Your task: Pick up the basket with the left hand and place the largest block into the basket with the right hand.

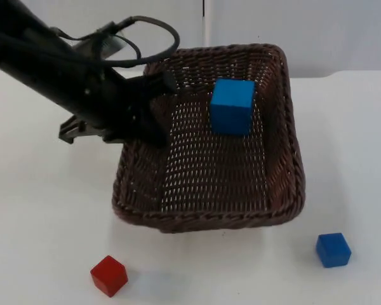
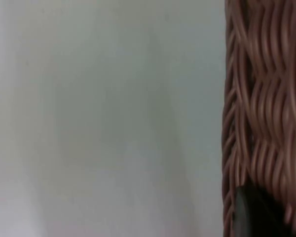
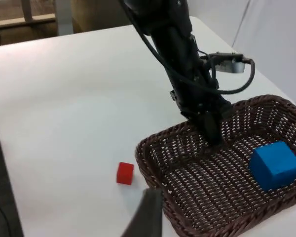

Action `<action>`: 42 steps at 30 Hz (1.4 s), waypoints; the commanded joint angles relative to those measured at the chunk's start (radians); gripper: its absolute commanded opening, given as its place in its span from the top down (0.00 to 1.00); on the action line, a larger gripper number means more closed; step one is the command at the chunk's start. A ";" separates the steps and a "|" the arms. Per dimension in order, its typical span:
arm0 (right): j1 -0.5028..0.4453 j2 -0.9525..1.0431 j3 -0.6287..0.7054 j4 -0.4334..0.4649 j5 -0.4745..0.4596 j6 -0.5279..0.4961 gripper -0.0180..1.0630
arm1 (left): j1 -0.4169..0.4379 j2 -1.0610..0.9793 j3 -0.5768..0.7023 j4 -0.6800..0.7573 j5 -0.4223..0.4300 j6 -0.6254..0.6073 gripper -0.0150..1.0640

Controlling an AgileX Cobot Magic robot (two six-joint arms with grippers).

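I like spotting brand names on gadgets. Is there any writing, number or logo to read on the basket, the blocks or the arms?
None: no text, number or logo can be read.
Basket: plain brown wicker.
Large blue block, small blue block, red block: plain faces.
Left gripper on the basket's rim: plain black, no marking legible.
Table: unmarked white.

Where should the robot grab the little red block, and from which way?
Best guess: come straight down onto the red block and pinch two opposite flat side faces. It sits alone on the white table, apart from the basket, turned a bit cornerwise, so the gripper likely should twist to match.
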 commanded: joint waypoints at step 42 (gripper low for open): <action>-0.003 -0.006 0.001 -0.036 0.006 0.001 0.27 | 0.022 0.181 -0.195 0.048 -0.060 -0.018 0.39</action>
